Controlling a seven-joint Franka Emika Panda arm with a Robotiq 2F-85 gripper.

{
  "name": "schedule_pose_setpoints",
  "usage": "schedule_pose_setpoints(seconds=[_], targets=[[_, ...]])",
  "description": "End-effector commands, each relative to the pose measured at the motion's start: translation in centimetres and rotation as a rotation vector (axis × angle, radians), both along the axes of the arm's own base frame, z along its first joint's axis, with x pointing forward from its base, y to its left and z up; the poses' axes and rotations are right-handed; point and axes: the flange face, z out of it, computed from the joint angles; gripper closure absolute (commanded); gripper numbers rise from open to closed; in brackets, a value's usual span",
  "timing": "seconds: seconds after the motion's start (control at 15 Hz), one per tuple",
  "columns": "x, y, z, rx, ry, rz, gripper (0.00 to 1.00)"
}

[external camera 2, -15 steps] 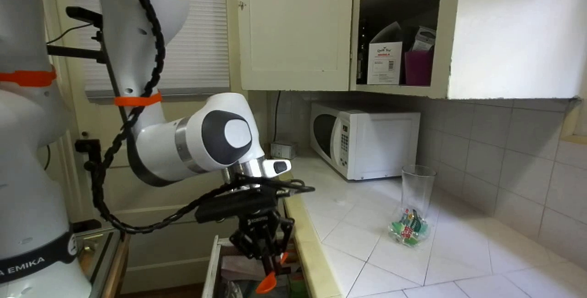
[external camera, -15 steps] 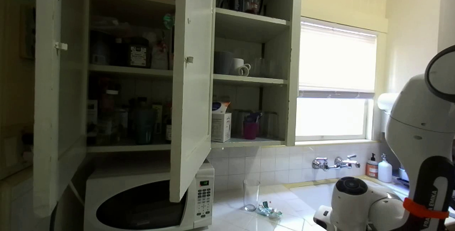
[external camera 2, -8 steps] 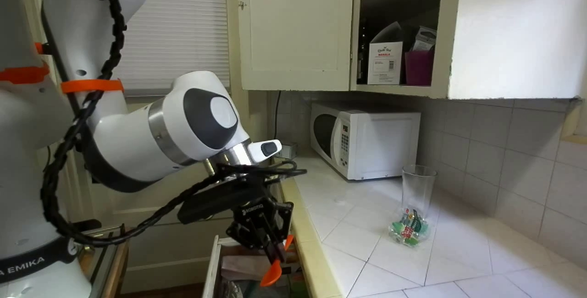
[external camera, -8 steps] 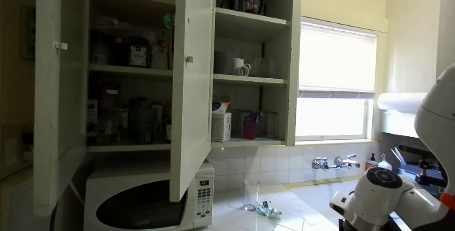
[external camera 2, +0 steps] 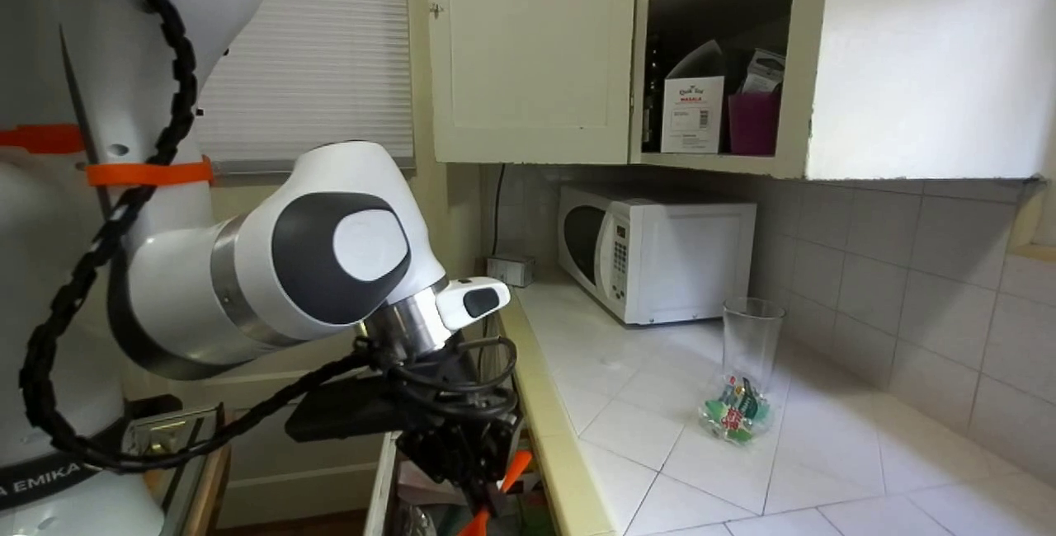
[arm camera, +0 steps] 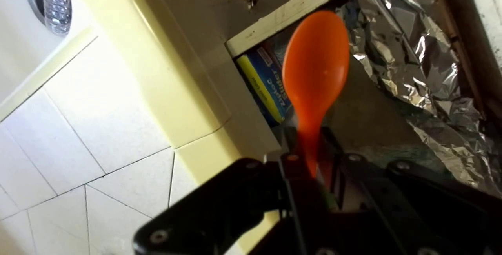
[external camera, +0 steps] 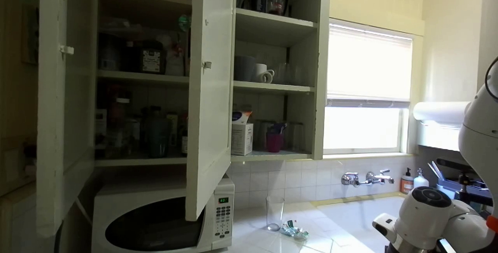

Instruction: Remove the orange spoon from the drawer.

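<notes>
The orange spoon (arm camera: 315, 62) is held between the fingertips of my gripper (arm camera: 309, 139), its bowl pointing away from the wrist. In an exterior view my black gripper (external camera 2: 487, 491) points down over the open drawer (external camera 2: 380, 491). There the spoon's orange end (external camera 2: 518, 468) sticks out on the right of the fingers and its other end is cut by the bottom edge. In the wrist view the drawer's pale rim (arm camera: 290, 13) lies behind the spoon. The exact height above the drawer is hard to tell. The gripper is out of view below the exterior view with the window.
Foil (arm camera: 415, 51) and a blue-yellow Ziploc box (arm camera: 264, 84) lie in the drawer. The counter's yellow edge (external camera 2: 549, 420) runs close beside the gripper. A tall glass (external camera 2: 752, 342), a small candy bag (external camera 2: 737, 412) and a microwave (external camera 2: 689, 260) stand on the counter. Cabinet doors (external camera: 210, 89) hang open.
The arm has moved right in the exterior view with the window and left in the view with the drawer. The spoon rose slightly, then sank lower in the picture, staying in the fingers.
</notes>
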Motion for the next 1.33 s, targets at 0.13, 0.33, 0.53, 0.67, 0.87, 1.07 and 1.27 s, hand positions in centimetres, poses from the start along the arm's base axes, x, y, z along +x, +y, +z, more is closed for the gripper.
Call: schedule_pose_setpoints(seconds=[0.13,0.33,0.53,0.67,0.87,1.07,1.27], targets=[[4.1,-1.2,2.6,0.063,-0.127,-0.198,0.96],[8.1,-2.0,4.2,0.078,-0.2,-0.289,0.96],[13.0,-0.7,3.5,0.074,-0.202,-0.302,0.96],[15.3,0.3,1.7,0.086,-0.176,-0.307,0.96],[18.4,1.8,-0.5,0.085,-0.097,-0.289,0.96],[20.8,1.3,2.7,0.02,-0.087,-0.271,0.53],[19.7,1.2,7.7,-0.018,-0.172,-0.249,0.29]])
